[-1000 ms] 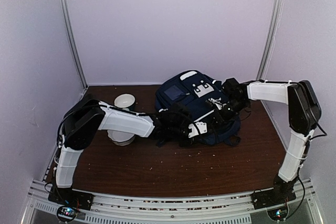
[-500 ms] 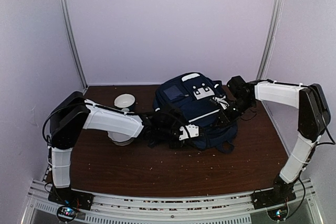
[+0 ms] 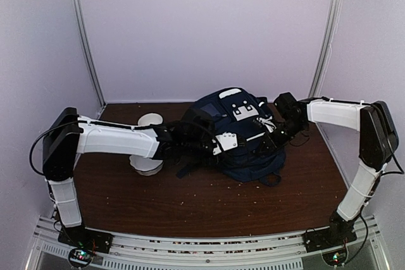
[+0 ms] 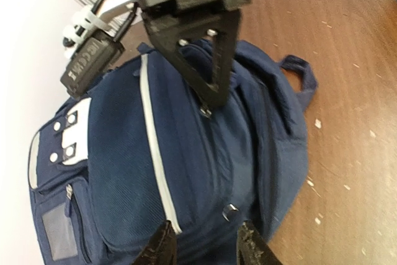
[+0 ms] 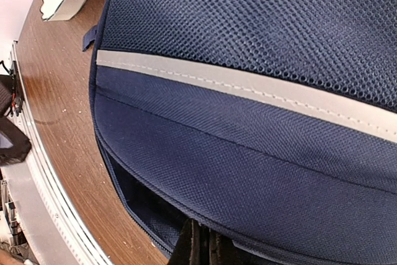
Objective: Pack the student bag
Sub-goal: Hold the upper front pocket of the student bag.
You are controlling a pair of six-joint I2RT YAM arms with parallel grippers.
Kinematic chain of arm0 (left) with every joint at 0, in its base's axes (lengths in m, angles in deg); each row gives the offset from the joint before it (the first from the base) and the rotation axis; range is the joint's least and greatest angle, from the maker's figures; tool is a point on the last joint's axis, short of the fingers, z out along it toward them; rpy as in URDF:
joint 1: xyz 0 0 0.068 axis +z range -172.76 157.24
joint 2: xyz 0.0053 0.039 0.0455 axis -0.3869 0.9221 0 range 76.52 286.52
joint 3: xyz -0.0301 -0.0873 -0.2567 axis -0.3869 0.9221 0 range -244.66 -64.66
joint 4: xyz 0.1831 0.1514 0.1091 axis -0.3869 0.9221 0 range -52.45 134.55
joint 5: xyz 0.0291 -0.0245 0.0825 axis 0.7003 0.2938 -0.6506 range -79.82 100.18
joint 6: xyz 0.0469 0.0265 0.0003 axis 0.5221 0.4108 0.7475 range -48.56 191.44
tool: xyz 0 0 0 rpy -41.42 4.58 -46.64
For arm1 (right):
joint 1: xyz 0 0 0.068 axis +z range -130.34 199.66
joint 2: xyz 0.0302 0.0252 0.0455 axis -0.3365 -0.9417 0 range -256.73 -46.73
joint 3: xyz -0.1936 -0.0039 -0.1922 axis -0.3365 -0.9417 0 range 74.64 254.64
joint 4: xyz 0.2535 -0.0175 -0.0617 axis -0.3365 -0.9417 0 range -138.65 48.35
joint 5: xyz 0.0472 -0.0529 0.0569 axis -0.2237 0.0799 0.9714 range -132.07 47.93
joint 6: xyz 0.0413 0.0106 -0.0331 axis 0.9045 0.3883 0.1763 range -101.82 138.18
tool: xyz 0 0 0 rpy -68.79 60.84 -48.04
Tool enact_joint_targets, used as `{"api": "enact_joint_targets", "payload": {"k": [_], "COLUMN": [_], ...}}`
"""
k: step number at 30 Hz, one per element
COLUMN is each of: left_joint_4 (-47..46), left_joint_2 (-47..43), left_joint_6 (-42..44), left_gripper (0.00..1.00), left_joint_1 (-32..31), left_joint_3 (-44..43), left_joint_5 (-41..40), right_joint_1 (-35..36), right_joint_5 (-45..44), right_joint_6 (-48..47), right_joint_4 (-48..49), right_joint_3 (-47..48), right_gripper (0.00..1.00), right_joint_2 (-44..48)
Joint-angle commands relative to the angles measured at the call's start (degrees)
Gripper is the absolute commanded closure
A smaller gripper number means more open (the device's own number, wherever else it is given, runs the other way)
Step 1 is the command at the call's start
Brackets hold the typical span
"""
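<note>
1. The student bag (image 3: pixel 252 164) lies toward the back right of the tabletop (image 3: pixel 209 210), with the white buckle patches on its front pocket facing up. It's slumped, not standing.
2. The right gripper (image 5: pixel 201 246) comes in from the bag's right side. Its jaws are pressed almost together on a fold of navy fabric along a seam. The left wrist view shows the same thing, with the black finger biting right at the seam line. My guess is it's pinning that edge so the fabric stays taut and the bag can't slide while the other arm works.
3. The left gripper (image 4: pixel 205 247) hangs over the bag's top panel with its jaws spread apart. There's bag cloth below the gap, but as far as I can see they aren't clamped on anything. It looks lined up on the seam area near the right gripper, probably to grab the other lip or a zip pull, though that's just my read.
4. Compared with 0.5 s ago, the left arm is stretched out longer and flatter, and its wrist has climbed from the bag's near-left edge up onto the bag. The right arm has barely budged, and the bag is in about the same spot.
5. The white bowl (image 3: pixel 149 120) sits just left of the bag, partly hidden behind the left arm and not packed yet.
</note>
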Motion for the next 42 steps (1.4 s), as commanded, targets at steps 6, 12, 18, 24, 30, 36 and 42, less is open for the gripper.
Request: {"api": "enact_joint_targets", "payload": {"k": [6,12,18,24,30,36,42], "left_joint_4": [-2.98,-2.31,-2.16,-0.95,-1.36,-1.05,-0.19], "left_joint_2": [11.60,15.12,16.78,16.59,16.28,18.11,20.03], "left_joint_6": [1.64,2.14,2.55,1.88,-0.44,-0.05,-0.66], "left_gripper": [0.62,0.64,0.74,0.78,0.62,0.60,0.61], "left_joint_1": [0.12,0.19,0.21,0.21,0.03,-0.06,-0.06], "left_joint_3": [-12.38,-15.35,-16.49,-17.42,-16.61,-16.68,-17.57], "left_joint_5": [-2.49,-3.70,-4.23,-2.90,-2.33,-4.70,-8.94], "right_joint_1": [-0.40,-0.33,-0.32,-0.32,-0.41,-0.63,-0.69], "right_joint_5": [2.84,3.09,2.96,2.79,3.17,3.72,3.77], "right_joint_6": [1.49,1.64,1.89,2.09,2.52,3.10,3.32], "right_joint_4": [1.37,1.34,1.47,1.55,1.61,1.54,1.12], "right_joint_3": [0.30,0.11,-0.15,-0.08,0.45,1.15,2.11], "right_gripper": [0.98,0.98,0.98,0.98,0.98,0.98,0.98], "right_joint_2": [2.77,2.94,3.32,3.33,2.94,2.33,2.40]}}
